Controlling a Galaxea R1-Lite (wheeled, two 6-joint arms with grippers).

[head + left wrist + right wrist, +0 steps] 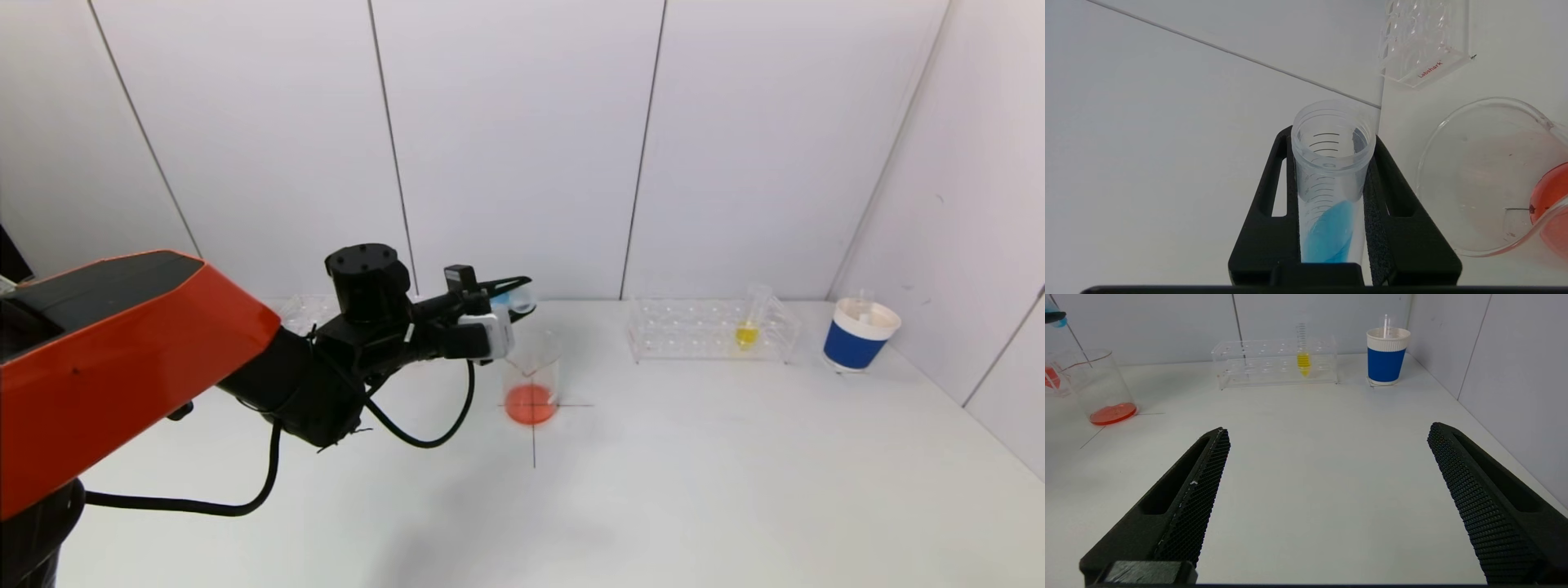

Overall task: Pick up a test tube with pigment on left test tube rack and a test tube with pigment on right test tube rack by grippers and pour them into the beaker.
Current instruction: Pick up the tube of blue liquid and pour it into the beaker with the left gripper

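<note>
tube (1331, 171): blue pigment | beaker (531, 377): red liquid | cup (859, 336): blue, white rim

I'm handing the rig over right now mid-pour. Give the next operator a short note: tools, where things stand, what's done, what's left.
Left tool: shut on the blue test tube, tipped near level beside the beaker's rim; the blue pigment is still inside the tube.
Right tool: open, empty, well above the table, facing the right rack.
Beaker: holds red liquid at the bottom, no blue visible.
Yellow test tube: upright in the right rack.
Blue paper cup: beyond the right rack, untouched.
Done: blue tube picked up and brought to the beaker.
Left: pour blue, then grasp and pour yellow.
</note>
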